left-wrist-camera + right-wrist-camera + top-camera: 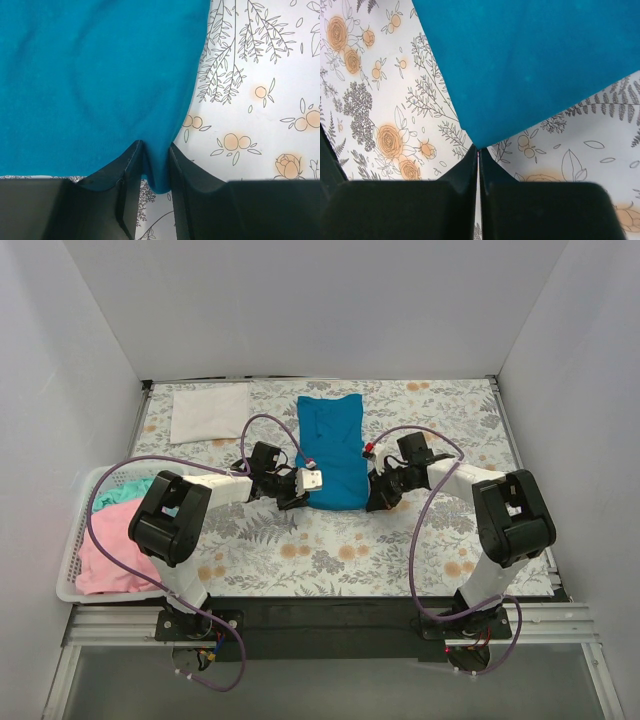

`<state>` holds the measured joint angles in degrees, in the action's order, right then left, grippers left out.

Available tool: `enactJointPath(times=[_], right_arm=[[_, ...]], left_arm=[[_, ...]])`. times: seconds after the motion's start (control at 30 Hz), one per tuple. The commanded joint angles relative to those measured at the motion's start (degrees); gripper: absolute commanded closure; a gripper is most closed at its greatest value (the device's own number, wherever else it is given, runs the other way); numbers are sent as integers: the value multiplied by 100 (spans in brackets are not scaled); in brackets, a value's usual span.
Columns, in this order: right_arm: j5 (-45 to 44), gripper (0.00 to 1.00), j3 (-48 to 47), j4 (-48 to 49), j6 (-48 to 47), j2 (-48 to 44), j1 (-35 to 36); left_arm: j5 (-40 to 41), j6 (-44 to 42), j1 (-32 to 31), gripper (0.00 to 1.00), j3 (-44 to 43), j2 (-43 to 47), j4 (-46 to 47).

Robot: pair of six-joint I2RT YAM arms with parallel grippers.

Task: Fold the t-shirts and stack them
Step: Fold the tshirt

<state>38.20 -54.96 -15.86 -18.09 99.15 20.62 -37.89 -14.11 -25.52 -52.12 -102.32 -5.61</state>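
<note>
The teal-blue t-shirt [335,445] lies as a long folded strip down the middle of the table. My left gripper [300,490] is part open around its near left corner; in the left wrist view the teal cloth [100,85] bunches between the fingers [131,165]. My right gripper [378,495] is shut on the near right corner; in the right wrist view the cloth's tip [530,65] ends at the closed fingertips [470,160]. A folded white t-shirt [209,412] lies at the far left. Pink [110,552] and mint green [128,490] shirts sit in the basket.
A white slatted basket [72,545] stands at the left near edge of the table. The floral tablecloth [330,550] covers the table. Purple cables loop from both arms. White walls close in the back and sides.
</note>
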Motion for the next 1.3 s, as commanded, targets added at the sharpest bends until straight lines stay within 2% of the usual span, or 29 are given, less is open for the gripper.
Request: enactJointPath(times=[0.0, 0.17, 0.33, 0.5, 0.57, 0.63, 0.7, 0.73, 0.8, 0.87, 0.9, 1.07, 1.27], right_arm=[[-215, 99, 108, 65, -151, -318, -49], [-348, 99, 170, 13, -247, -370, -85], [-672, 99, 205, -163, -423, -344, -93], [-840, 99, 196, -304, -582, -291, -67], [-770, 99, 91, -435, -643, -248, 3], [-560, 99, 21, -541, -809, -256, 135], [-418, 99, -172, -865, -950, -239, 266], [-401, 96, -243, -988, -1029, -239, 293], [-522, 86, -305, -1218, -1249, -361, 293], [-690, 80, -244, -1235, -1547, -650, 284], [-795, 73, -165, -1227, -1671, -756, 284], [-1103, 51, -15, -1086, -2242, -1144, 416], [-1393, 41, 90, -639, -2577, -1232, 881]], left_arm=[[405, -127, 3, 75, 114, -104, -353], [475, -136, 3, 78, 105, -95, -353], [476, -232, 47, 92, 114, -86, -450], [388, -496, 64, 98, 220, 98, -661], [213, -584, 47, 96, 255, 247, -757], [81, -584, 3, 90, 272, 379, -819], [36, -549, -32, 73, 307, 581, -872], [-8, -514, -32, 69, 307, 669, -898], [-61, -453, -32, 60, 368, 949, -995], [-35, -409, -23, 55, 465, 1135, -1039], [-43, -408, -6, 54, 561, 1301, -1056], [-43, -435, 64, 53, 721, 1496, -1083], [-52, -285, 64, 55, 554, 1224, -794]])
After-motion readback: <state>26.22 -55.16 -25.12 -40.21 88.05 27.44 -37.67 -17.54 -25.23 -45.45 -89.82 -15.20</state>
